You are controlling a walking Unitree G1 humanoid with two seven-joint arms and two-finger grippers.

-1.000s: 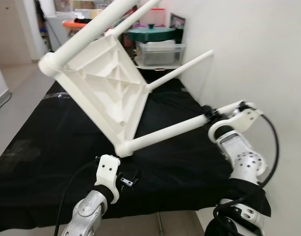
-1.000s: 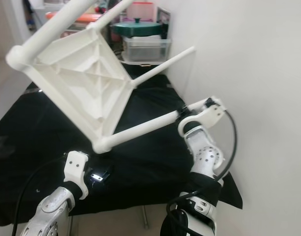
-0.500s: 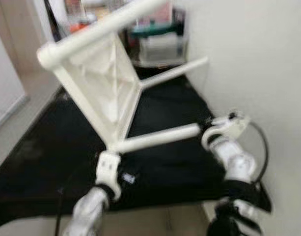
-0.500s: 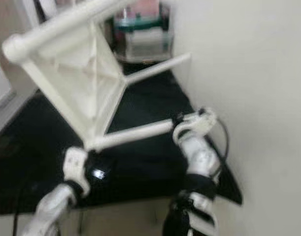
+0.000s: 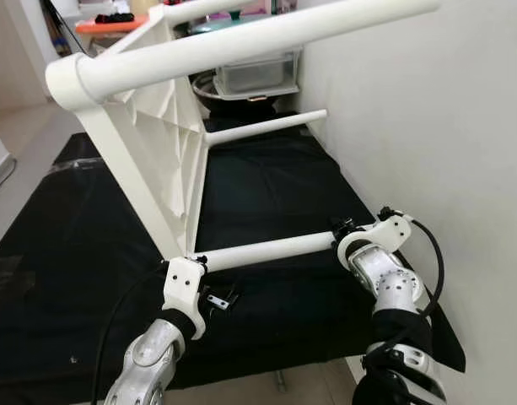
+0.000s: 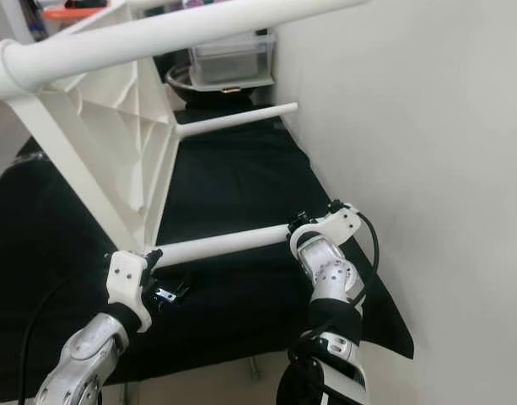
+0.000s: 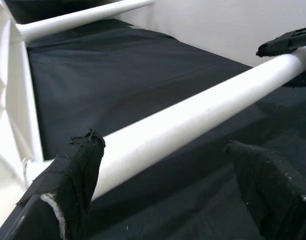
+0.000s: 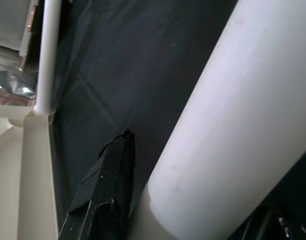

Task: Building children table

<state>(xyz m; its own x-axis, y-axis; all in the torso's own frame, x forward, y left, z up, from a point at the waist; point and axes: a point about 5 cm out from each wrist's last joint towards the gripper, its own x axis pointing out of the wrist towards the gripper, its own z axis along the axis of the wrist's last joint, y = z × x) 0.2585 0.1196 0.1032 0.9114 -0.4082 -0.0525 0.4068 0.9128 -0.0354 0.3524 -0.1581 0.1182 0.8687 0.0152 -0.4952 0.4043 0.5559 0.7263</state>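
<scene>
tables: 1 (image 5: 157, 143) | legs vis.: 4 | robot arms: 2 | black mats: 1 (image 5: 266, 186) | clear bins: 1 (image 5: 258, 72)

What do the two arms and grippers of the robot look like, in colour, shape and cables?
Both arms are silver metal with rounded, perforated joints. Each wrist carries a white plastic bracket, and a black cable loops beside each arm. The left gripper has two long black fingers with frayed black padding. The right gripper is black too, and black fabric wraps the right arm lower down.

A black cloth (image 5: 275, 181) covers the low surface, running toward twelve o'clock. A plain white wall (image 5: 427, 110) stands at three o'clock. Clear storage bins (image 5: 256, 72) sit at twelve; pale floor (image 5: 22, 139) lies at ten.
</scene>
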